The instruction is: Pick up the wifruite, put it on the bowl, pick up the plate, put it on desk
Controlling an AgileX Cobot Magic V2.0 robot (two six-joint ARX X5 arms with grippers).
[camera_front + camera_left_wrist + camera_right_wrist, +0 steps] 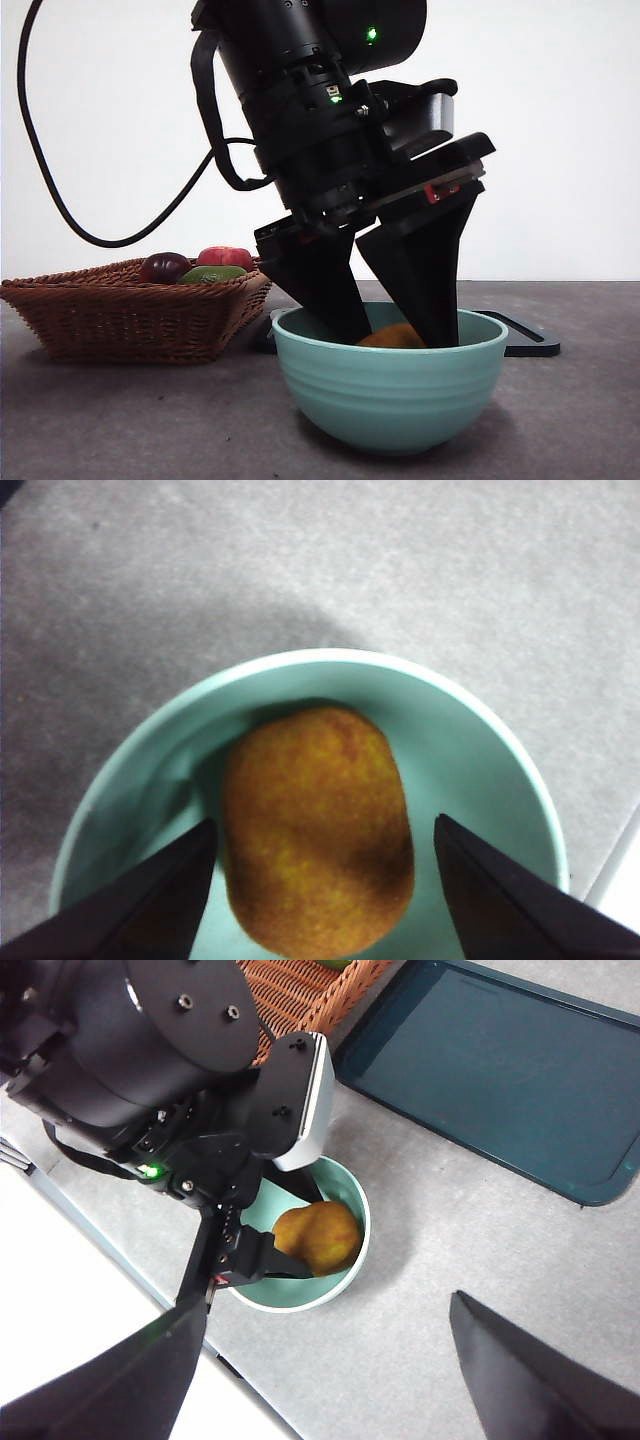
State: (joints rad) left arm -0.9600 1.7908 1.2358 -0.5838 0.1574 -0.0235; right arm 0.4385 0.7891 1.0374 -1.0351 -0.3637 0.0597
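One wifruite (317, 830) in one bowl (390, 385) — apparently released.

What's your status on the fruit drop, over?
Left gripper open, jaws down inside the bowl, either side of the wifruite. Wifruite resting in bowl. Right gripper open, hanging above the desk. Nothing blocking.

We've got a low front cam at table height, right up close on the bowl (390, 385). Left wrist cam stares straight down into that bowl (480, 740) from really near. Right wrist cam sits higher and further back, catching the same bowl (352, 1222) plus the dark tray (500, 1070).
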